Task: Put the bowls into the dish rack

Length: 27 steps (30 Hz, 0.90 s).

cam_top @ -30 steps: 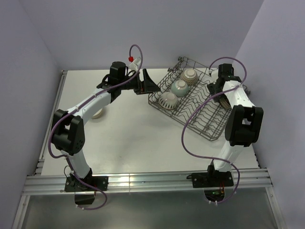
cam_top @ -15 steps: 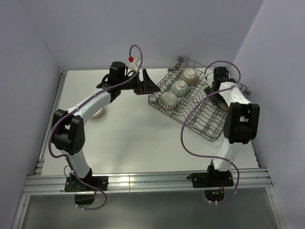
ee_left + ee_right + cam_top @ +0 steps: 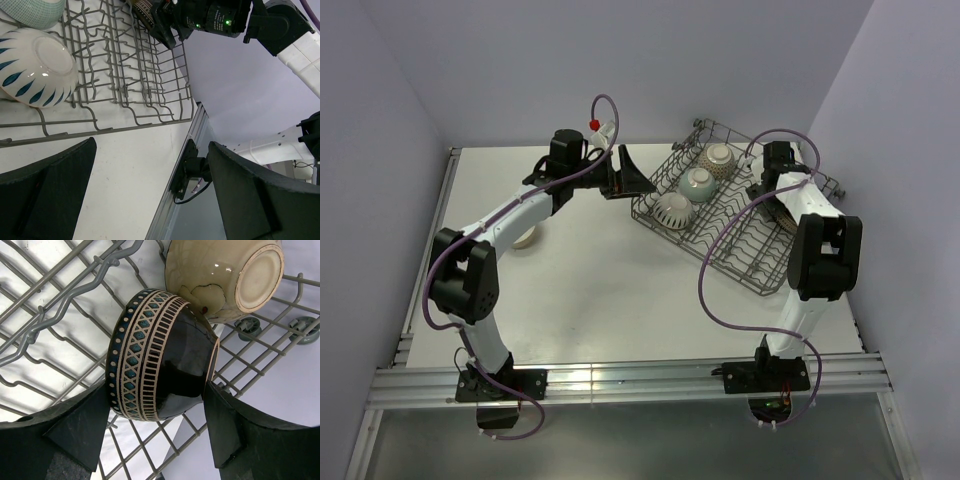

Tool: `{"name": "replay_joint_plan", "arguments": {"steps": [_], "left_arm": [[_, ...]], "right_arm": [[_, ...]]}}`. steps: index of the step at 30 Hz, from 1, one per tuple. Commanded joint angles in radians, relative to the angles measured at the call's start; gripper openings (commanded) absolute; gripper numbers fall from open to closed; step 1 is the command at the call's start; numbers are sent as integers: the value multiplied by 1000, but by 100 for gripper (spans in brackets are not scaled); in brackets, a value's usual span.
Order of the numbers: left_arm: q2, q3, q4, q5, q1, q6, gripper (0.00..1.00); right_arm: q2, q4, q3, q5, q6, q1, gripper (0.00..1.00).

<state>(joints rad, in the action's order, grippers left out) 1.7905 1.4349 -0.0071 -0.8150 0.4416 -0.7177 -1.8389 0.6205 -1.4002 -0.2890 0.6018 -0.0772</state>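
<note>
Pale bowl (image 3: 526, 237): on the table (image 3: 590, 280) at far left, partly hidden under the left arm and well apart from the dish rack.
Left gripper (image 3: 630, 175): released, its black fingers (image 3: 50, 192) spread wide with nothing between them. It hangs above the table just off the rack's left edge.
Dish rack (image 3: 740, 235): grey wire, set at a slant on the right half of the table, with rows of upright tines.
Leaf-marked bowl (image 3: 36, 65): white with blue leaf marks, lying on its side in the rack's near-left corner with its foot toward the left wrist camera.
Teal bowl (image 3: 698, 183): in the same row, just behind the leaf-marked one, also tipped on its side.
Cream bowl (image 3: 225, 275): in the rack's far right part, on its side, its foot ring turned outward.
Dark bowl (image 3: 165, 357): glossy brown-black with a tan and teal patterned band below the rim. It is on its side over the rack wires, touching the cream bowl.
Right gripper (image 3: 156, 395): clenched on the dark bowl — one finger (image 3: 80, 427) against the rim side, the other against the foot side — low over the rack's far right part.
</note>
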Motion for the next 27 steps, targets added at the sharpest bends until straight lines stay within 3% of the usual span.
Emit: {"name": "replay_joint_plan", "arguments": {"steps": [1,8,10,27], "left_arm": [[-8,10,10,-12,-6,23,99],[-13,9,10,-9,-10,31,99],[-14,9,10,-10,-11,35,99],[-55,-8,-47,5,-36,58,99]], "right_arm": [[-13,5,-11,24,0,10,70],[-8,-8,15,19,-2,13,87],[-7,-16,21,11,-4,16,99],[-28,-100,46,-82,-17,31,100]]}}
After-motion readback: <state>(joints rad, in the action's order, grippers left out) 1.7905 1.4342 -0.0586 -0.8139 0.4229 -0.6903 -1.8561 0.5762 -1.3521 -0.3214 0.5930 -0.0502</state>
